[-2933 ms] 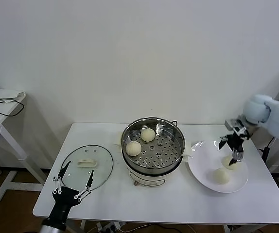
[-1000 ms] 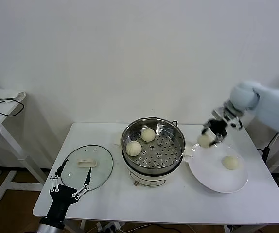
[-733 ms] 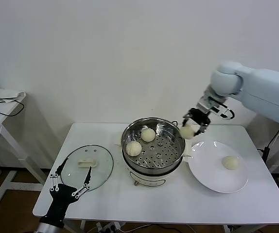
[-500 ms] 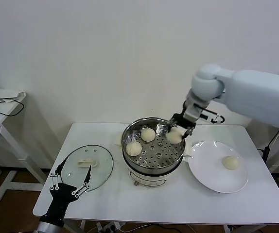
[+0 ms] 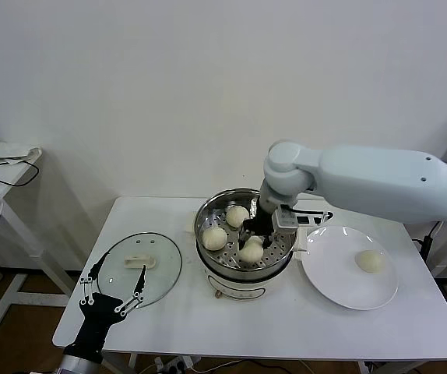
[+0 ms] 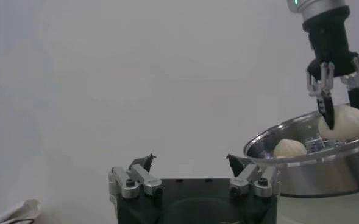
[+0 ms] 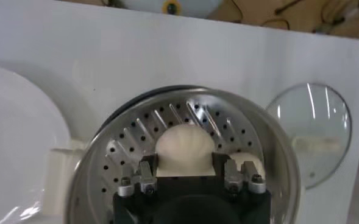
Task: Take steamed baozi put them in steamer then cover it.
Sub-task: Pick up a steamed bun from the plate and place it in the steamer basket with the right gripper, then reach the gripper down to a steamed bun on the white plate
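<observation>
Right pincer [image 5: 253, 238] lowered inside steamer [image 5: 245, 234], fingers [image 7: 146, 176] clamped on smooth cream-white domed baozi [image 5: 251, 249] against perforated tray. Two more buns [image 5: 237, 216] on tray's left and far parts; fourth bun [image 5: 371, 261] alone on white plate [image 5: 329, 273], right of steamer. Glass lid [image 5: 139, 265] flat on counter [image 5: 286, 327], left. Left pincer [image 5: 114, 292] wide, high above counter's front-left edge. No readable writing. Right wrist view shows bun pinched; left wrist view shows it too, and steamer's shiny outer wall.

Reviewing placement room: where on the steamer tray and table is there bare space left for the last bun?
Steamer tray: bare on the side toward the plate; its left half is crowded by three baozi and the right hand, gripping one. Table: bare front strip. Left hand hovers by the glass lid.
</observation>
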Available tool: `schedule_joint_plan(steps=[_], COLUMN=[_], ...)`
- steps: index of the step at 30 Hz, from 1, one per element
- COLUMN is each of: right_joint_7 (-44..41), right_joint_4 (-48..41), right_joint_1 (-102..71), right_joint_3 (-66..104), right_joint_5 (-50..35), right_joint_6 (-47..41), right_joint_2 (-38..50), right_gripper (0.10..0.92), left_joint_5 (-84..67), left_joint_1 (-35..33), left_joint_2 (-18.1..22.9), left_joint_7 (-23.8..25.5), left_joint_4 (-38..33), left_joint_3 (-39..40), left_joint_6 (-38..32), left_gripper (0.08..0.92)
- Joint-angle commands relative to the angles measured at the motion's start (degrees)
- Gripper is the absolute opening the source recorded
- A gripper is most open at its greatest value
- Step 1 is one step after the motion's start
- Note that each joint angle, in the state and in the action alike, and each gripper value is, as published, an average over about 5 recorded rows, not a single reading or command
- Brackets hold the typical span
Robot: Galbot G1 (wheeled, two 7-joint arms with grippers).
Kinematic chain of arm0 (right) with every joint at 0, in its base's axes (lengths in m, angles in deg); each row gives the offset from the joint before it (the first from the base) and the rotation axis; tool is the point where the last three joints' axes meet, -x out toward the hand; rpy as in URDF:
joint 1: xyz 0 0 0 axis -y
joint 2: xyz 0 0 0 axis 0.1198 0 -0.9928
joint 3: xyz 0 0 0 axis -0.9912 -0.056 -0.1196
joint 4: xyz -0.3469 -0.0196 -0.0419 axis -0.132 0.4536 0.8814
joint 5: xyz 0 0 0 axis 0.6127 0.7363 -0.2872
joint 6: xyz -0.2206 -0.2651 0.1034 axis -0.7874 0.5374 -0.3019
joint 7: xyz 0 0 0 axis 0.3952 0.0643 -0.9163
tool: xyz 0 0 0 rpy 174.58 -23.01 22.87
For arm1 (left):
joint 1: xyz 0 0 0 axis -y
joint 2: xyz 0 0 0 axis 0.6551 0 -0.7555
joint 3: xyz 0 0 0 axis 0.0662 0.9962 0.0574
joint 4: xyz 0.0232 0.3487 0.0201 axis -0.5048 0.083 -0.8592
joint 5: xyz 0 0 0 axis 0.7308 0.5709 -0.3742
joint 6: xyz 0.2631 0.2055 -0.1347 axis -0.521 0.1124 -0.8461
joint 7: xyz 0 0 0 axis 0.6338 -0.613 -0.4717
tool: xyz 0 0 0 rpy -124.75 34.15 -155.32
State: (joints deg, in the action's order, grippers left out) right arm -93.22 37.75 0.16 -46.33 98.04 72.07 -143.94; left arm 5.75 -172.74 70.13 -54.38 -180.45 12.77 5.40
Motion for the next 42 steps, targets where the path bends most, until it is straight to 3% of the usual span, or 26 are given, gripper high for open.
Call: schedule_joint_plan(steps=[1, 11, 19, 24, 28, 34, 37, 42], right_joint_7=[1.55, 1.57, 1.33, -1.71, -8.75, -14.82, -16.57, -17.32], right_joint_4=[-0.62, -4.24, -3.47, -2.46, -4.95, -15.30, -23.96, -35.62], right_joint_1=[-4.44, -6.31, -5.27, -2.76, 0.15, 1.34, -0.45, -7.62], right_joint_3=[1.08, 1.52, 3.08, 7.56, 10.47, 11.99, 12.36, 13.37], right_joint_5=[6.46, 7.57, 7.04, 1.85, -8.51, -25.91, -29.30, -28.01], right_joint_6=[4.71, 4.70, 3.21, 1.42, -5.95, -28.88, -37.37, -39.16], right_joint_2=[-1.94, -3.87, -3.10, 1.53, 8.37, 18.83, 21.82, 23.60], right_gripper=[0.612, 0.635, 0.790, 0.821, 0.823, 0.823, 0.823, 0.823], left_joint_5=[-0.07, -1.00, -1.16, -1.17, -1.12, -0.85, -0.75, -0.59], left_joint_1=[0.06, -0.08, 0.24, 0.18, 0.28, 0.25, 0.09, -0.38], left_joint_2=[0.10, -0.09, -0.02, -0.05, -0.15, -0.27, -0.35, -0.23], left_joint_7=[0.02, -0.10, -0.13, -0.11, -0.07, -0.03, 0.00, 0.04], left_joint_4=[0.16, 0.07, -0.02, 0.00, -0.08, -0.43, -0.66, -1.00], left_joint_3=[0.24, -0.59, -0.70, -0.85, -0.78, -0.29, -0.16, -0.11], left_joint_6=[-0.05, -0.24, -0.12, -0.14, -0.04, 0.12, 0.14, 0.12], left_gripper=[0.823, 0.823, 0.823, 0.823, 0.823, 0.823, 0.823, 0.823])
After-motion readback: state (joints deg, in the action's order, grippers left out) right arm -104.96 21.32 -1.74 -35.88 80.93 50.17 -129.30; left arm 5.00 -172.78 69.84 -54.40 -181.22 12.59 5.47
